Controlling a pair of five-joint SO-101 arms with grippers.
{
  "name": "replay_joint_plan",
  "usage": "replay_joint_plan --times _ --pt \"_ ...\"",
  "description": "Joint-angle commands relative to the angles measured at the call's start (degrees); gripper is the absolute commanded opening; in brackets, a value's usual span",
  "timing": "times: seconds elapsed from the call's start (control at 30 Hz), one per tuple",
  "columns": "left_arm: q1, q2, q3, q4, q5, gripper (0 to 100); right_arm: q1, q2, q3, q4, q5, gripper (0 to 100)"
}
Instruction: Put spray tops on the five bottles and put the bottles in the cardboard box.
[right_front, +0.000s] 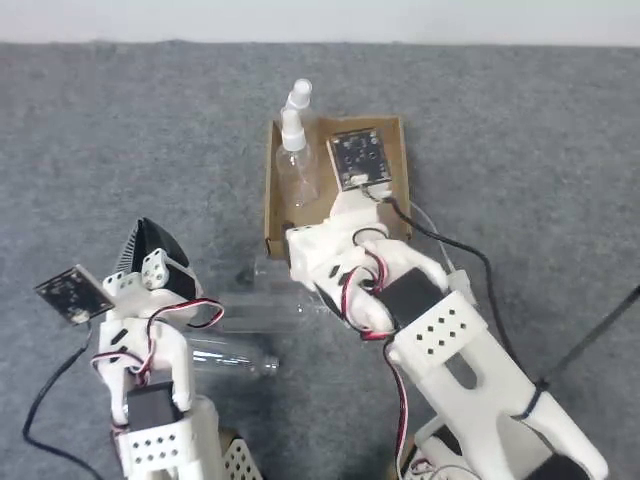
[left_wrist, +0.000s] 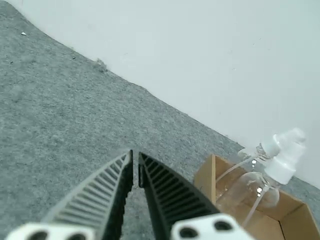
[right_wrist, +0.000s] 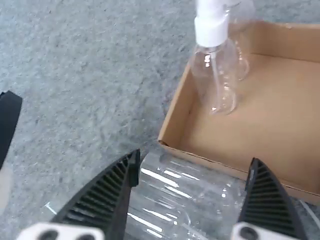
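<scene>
— Brown cardboard box (right_front: 270, 200): what is kept inside?
— Two clear plastic bottles with white spray tops (right_front: 297, 165), stood upright.
— And the fingers?
— The right gripper's (right_wrist: 195, 162) are spread wide above a clear bottle (right_wrist: 190, 200) laid on the grey counter (right_front: 100, 150); the left gripper's (left_wrist: 135, 155) are nearly closed, empty.

Grey carpeted tabletop (right_front: 100, 150), plain white wall (right_front: 320, 20) along its far edge.
</scene>
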Motion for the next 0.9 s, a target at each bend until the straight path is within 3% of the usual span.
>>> replay_joint_plan --times 0.0,0.63,0.87 --pt "-0.18 -1.05 -0.75 -1.76 -0.53 2 -1.89 -2.51 -3.78 0.4 -2.73 28.9" --pt "-0.18 -1.05 -0.75 -1.76 -0.53 2 -8.31 -2.33 -10.37 10.15 -13.8 28.9" --pt "-0.09 -1.05 -0.75 -1.76 -0.53 2 -8.04 5.93 -13.36 10.51 -13.98 28.6"
